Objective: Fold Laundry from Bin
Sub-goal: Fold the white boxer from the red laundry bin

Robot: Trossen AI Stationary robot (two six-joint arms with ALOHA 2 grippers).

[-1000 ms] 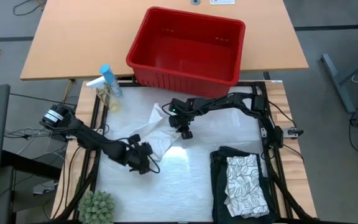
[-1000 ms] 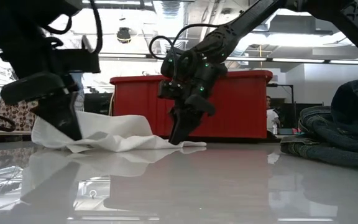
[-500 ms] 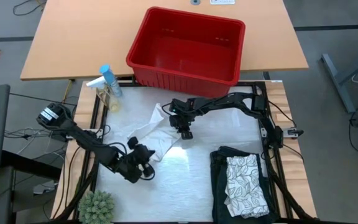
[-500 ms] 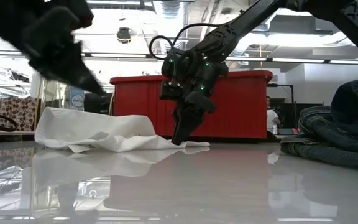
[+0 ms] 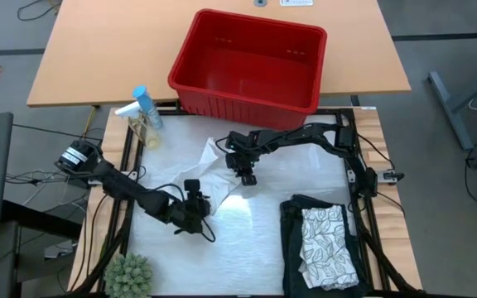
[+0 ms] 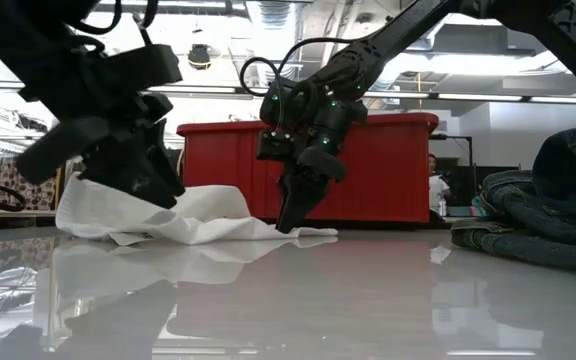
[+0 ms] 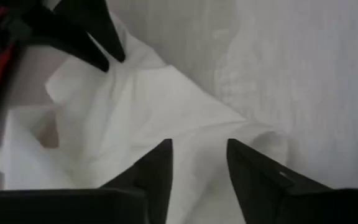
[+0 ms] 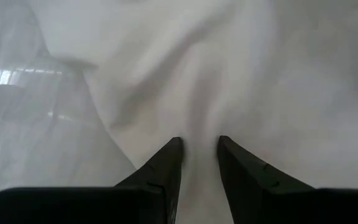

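**Whitish cloth pinned at one corner, left arm back over it**

At desk centre, the small whitish cloth lies crumpled on the pale desk. No brand, label or writing can be read on anything in view.

Right gripper stands at the cloth's 3 o'clock edge, tips down on the fabric; its fingers are part-way apart with cloth between them, so it grips the whitish cloth. It sits where it did a second ago.

Left gripper is at the cloth's 7 o'clock end. Its fingers are spread, with cloth lying under the gap and nothing clamped. A second ago it sat closed at that same end; half a second ago it had swung out toward 7 o'clock, clear of the cloth; now it is back above the fabric, opened.

Red bin stands at 12 o'clock on the wooden top beyond the desk. Dark garment with the leaf-patterned cloth on top lies at 4 o'clock. A spray bottle stands at 10 o'clock, a small green plant at 7 o'clock.
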